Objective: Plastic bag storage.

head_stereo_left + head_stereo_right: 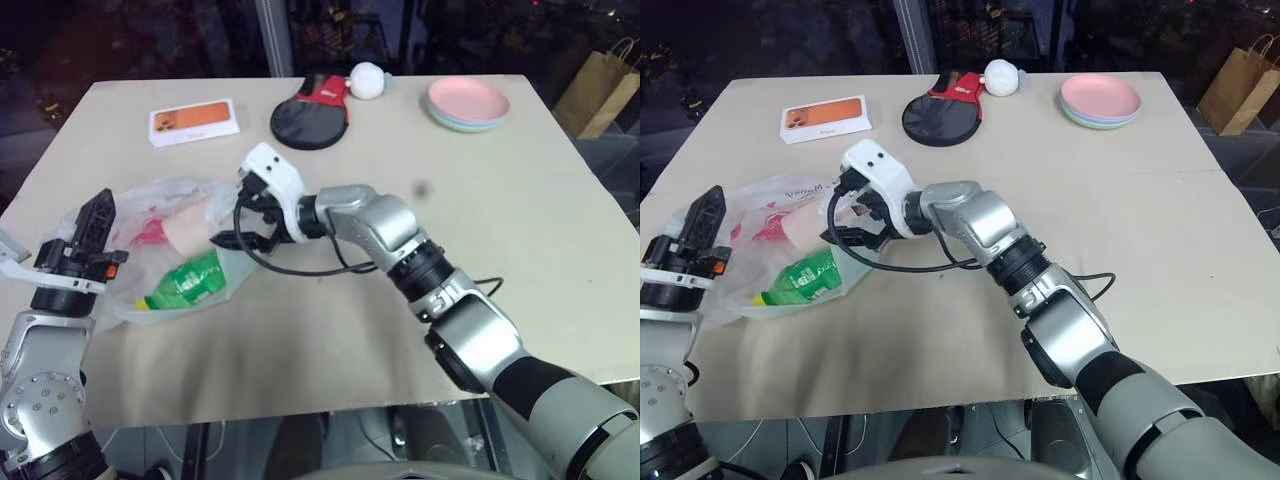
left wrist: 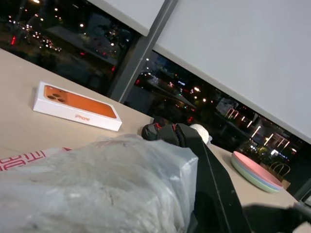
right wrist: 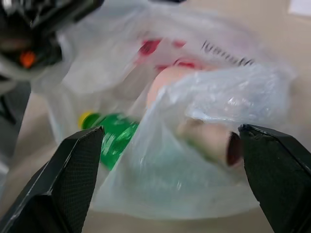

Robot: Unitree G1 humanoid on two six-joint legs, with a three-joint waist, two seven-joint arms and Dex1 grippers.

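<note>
In the left eye view, the left gripper (image 1: 92, 222) stands at the left edge of the beige surface (image 1: 330, 330), its black fingers pressed together and pointing upward, pinching an edge of the plastic bag (image 1: 165, 205). The bag is thin, crinkly, translucent white with red print, and lies on the left part of the surface. Inside it lie a green bottle (image 1: 185, 283) and a pale pink rounded thing (image 1: 190, 232). The right gripper (image 1: 243, 228) reaches across to the bag's right side, fingers spread wide at its open mouth.

Further back lie a white box with an orange phone pictured (image 1: 194, 121), a black and red paddle (image 1: 310, 118), a white ball (image 1: 368, 80) and a stack of pastel plates (image 1: 468, 104). A brown paper bag (image 1: 600, 90) stands beyond the surface.

In the left wrist view, crumpled bag film (image 2: 97, 189) sits against the black finger (image 2: 214, 189). The box reads "iPhone".

In the right wrist view, both spread fingers (image 3: 68, 179) flank the bag, without clear contact. Dark writing on the film is unreadable.
</note>
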